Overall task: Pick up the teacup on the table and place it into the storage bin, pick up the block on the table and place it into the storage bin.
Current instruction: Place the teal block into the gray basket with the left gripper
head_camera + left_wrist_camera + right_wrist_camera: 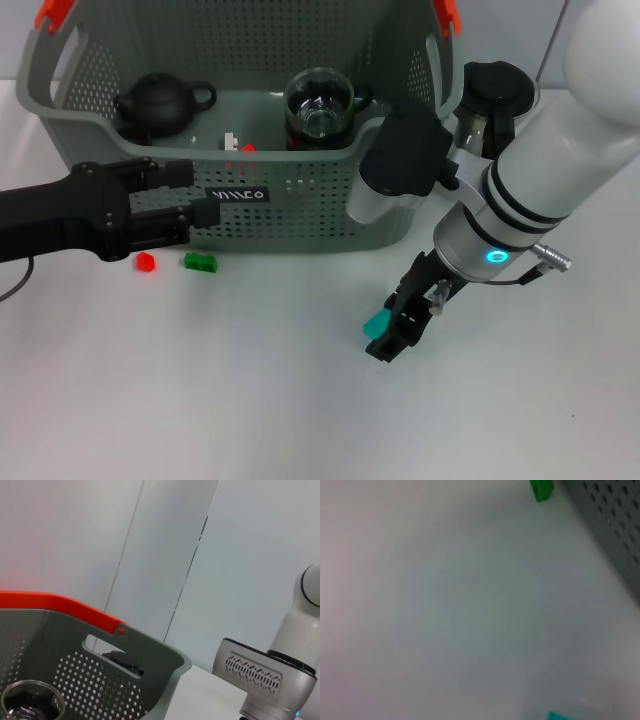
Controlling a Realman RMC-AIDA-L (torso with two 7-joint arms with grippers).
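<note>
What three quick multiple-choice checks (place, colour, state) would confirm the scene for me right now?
1. Where is the green block?
A. Inside the storage bin
B. On the table in front of the storage bin
C. Under the right gripper

2. What colour is the block at the right gripper?
A. Teal
B. Yellow
C. Red

3. Where is the black teapot?
A. On the table
B. In the left gripper
C. Resting in the bin

Answers: 1 B, it lies on the table before the bin's front wall. 2 A, the teal block touches the fingers. 3 C, it sits on the bin floor.
</note>
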